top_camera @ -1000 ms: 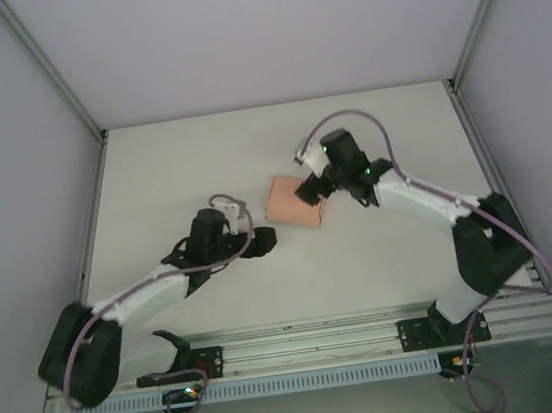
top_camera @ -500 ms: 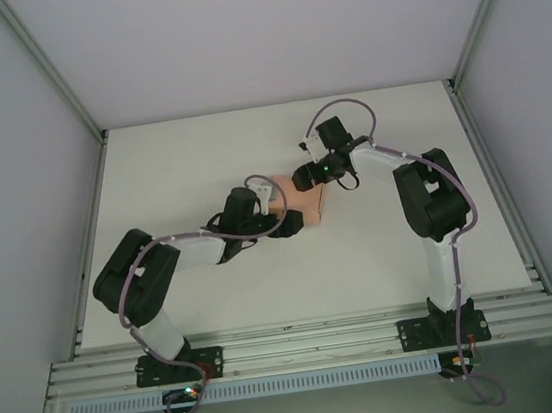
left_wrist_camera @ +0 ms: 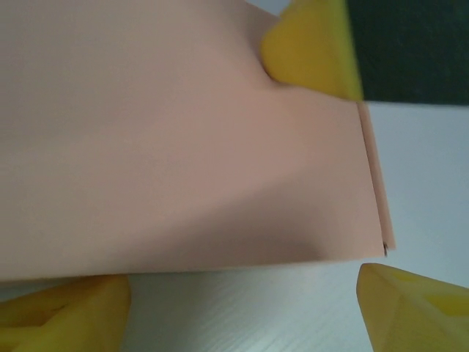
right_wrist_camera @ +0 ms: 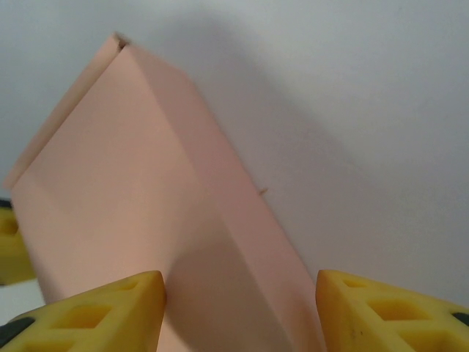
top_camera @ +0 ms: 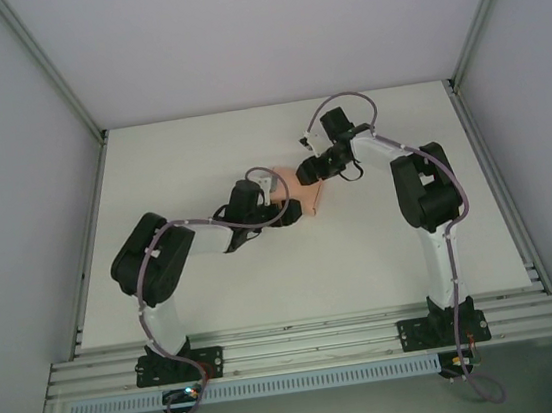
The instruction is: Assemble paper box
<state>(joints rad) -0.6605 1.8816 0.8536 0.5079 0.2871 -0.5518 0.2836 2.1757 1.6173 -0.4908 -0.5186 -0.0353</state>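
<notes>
The paper box (top_camera: 311,198) is a small salmon-pink closed box lying flat mid-table, also seen in the left wrist view (left_wrist_camera: 183,147) and the right wrist view (right_wrist_camera: 132,191). My left gripper (top_camera: 295,211) is at its near-left side. Its jaws (left_wrist_camera: 242,315) are open, the yellow fingertips (left_wrist_camera: 58,315) just short of the box's edge with bare table between them. My right gripper (top_camera: 307,174) is at the box's far-right end. Its jaws (right_wrist_camera: 242,315) are open and straddle that end, one finger (right_wrist_camera: 95,315) against the top face.
The white table (top_camera: 199,155) is walled at the back and both sides by grey panels with metal rails (top_camera: 97,228). Both arms stretch inward and nearly meet over the box. The right gripper's yellow finger (left_wrist_camera: 311,44) presses the box's far edge in the left wrist view.
Both arms have swung in from the sides to the box. The left gripper came up to its near-left edge, the right settled over its far end. Both pairs of jaws have narrowed.
</notes>
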